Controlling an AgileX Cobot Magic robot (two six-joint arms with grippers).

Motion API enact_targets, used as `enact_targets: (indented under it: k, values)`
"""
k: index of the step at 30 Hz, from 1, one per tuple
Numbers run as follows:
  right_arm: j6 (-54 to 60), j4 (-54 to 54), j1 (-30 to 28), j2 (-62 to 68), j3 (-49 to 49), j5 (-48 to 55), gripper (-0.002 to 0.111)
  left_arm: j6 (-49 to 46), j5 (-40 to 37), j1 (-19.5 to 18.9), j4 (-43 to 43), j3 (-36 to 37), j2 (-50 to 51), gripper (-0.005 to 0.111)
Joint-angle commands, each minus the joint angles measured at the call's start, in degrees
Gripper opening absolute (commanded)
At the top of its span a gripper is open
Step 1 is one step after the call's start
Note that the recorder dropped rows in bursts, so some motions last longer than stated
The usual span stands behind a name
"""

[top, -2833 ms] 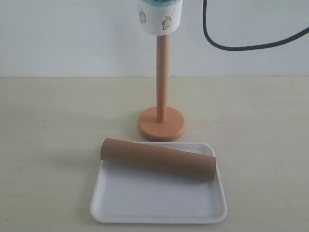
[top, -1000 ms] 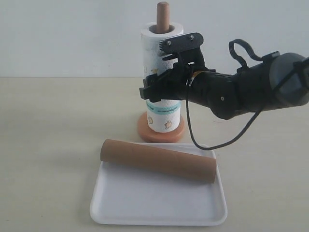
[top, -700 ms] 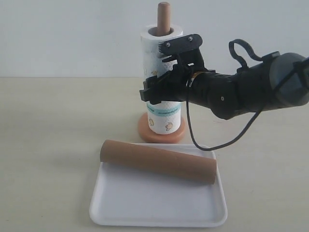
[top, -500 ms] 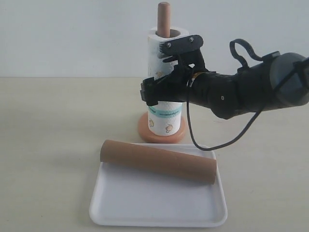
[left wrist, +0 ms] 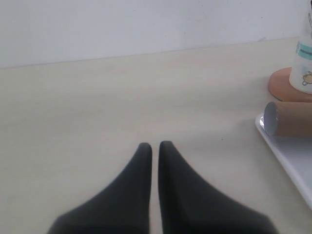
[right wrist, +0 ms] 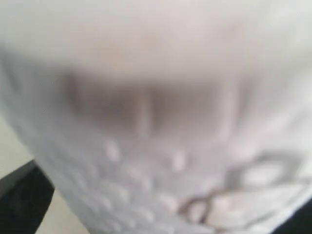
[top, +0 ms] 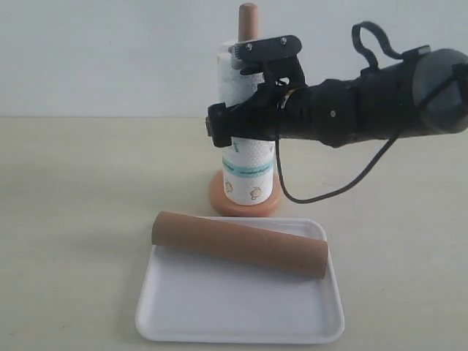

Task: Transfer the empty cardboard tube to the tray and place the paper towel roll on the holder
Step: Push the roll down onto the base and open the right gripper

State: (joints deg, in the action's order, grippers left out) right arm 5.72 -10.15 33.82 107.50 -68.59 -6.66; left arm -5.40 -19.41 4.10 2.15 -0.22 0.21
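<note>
The paper towel roll (top: 250,172) stands threaded on the holder, resting on its round base (top: 216,197), with the rod tip (top: 248,18) poking out above. My right gripper (top: 234,91) straddles the roll's upper half from the right, open. In the right wrist view the blurred roll (right wrist: 156,122) fills the picture, and a strip of table shows between it and one dark finger (right wrist: 22,195). The empty cardboard tube (top: 238,243) lies slantwise across the far end of the tray (top: 234,314). My left gripper (left wrist: 155,146) is shut over bare table, well clear of the tube (left wrist: 292,118).
A black cable (top: 329,190) loops down from the right arm toward the table beside the holder. The tray's rim (left wrist: 287,156) and the holder base (left wrist: 280,85) sit off to one side of the left gripper.
The right gripper's jaws have spread wider around the roll and the arm has come well down. The roll stays on the holder; tube, tray and left gripper have not moved.
</note>
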Motion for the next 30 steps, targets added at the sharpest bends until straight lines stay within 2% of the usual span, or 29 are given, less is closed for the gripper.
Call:
enact_targets:
  k: [1,15,30]
  values:
    - [0.4,-0.2,-0.2,-4.2,-0.9,0.8,0.101,0.3,0.1,-0.1,0.4,0.2,-0.2,0.004]
    - [2.8,0.8,-0.2,-17.0,-0.9,10.5,0.101,0.3,0.1,-0.1,0.4,0.2,-0.2,0.004]
    - [1.6,8.2,-0.2,-32.6,-0.9,30.6,0.101,0.3,0.1,-0.1,0.4,0.2,-0.2,0.004]
